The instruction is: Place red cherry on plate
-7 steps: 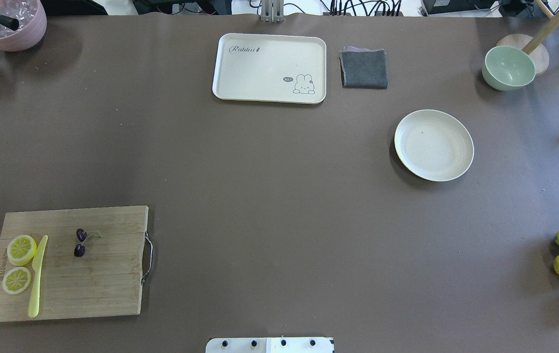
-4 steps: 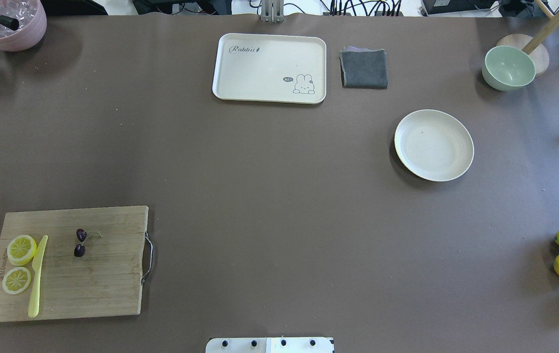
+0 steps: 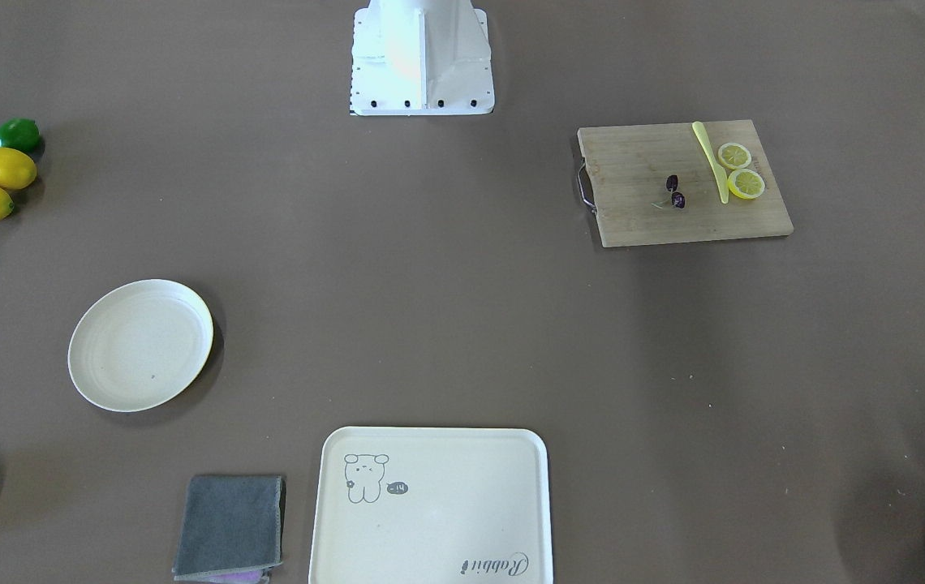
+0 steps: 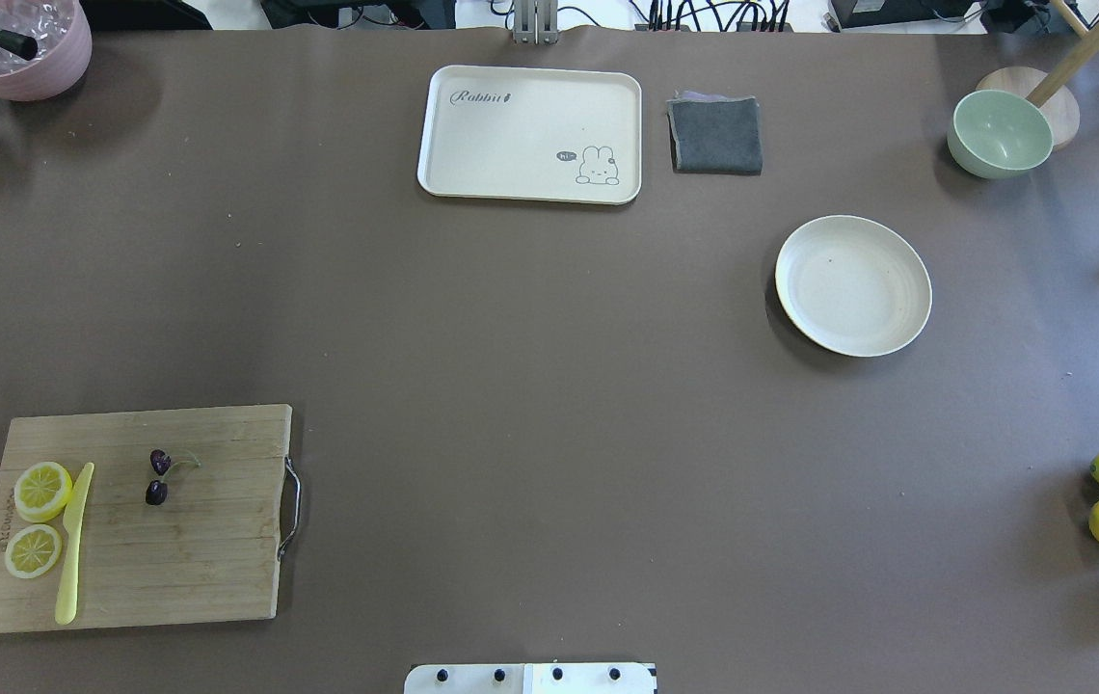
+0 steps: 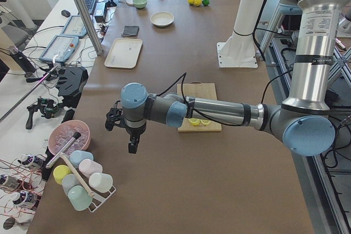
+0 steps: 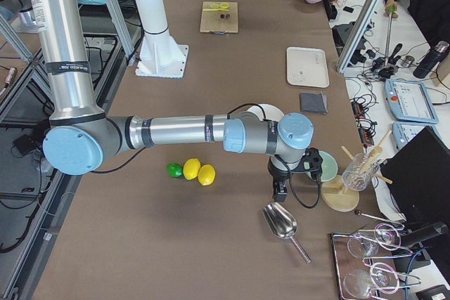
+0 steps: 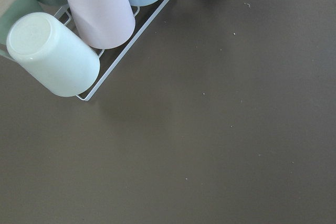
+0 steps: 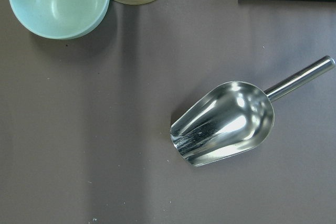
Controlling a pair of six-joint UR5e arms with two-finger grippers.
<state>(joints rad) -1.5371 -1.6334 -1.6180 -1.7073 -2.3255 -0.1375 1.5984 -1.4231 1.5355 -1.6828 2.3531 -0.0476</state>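
maroon red cherry [image 4: 157,479], stems toward board handle [image 4: 292,508] | left hand [image 5: 132,147], right hand [image 6: 279,190]: not gripping

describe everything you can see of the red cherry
The red cherry is a tiny pair of dark maroon fruits joined by thin green stems. It lies on the wooden cutting board, stems pointing toward the handle side, apart from the yellow knife and lemon slices. Nothing grips it, and it is far from the plate.
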